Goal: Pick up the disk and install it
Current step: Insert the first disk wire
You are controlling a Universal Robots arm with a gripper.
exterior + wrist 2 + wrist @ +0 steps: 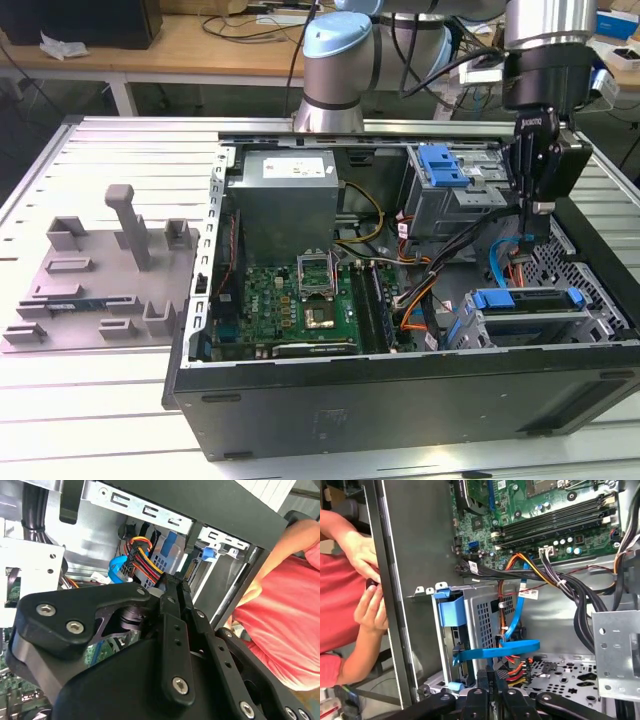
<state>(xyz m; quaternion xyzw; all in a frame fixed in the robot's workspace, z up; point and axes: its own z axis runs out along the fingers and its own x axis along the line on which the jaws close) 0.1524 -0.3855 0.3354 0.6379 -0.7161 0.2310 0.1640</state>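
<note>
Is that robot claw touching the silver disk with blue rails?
Apart. In the exterior view the gripper hangs above the disk, with cables showing in the gap between them.

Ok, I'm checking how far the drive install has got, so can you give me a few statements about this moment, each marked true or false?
1. The black robot hand hangs inside the open black computer case. True.
2. The flat silver disk with blue rails lies on the grey plastic fixture outside the case. False: it sits in a bay at the case's corner, below the hand.
3. In the first wrist view, a person's hands are at the case's outer wall. True.
4. A side panel covers the green motherboard. False: the board lies exposed in the exterior view.
</note>
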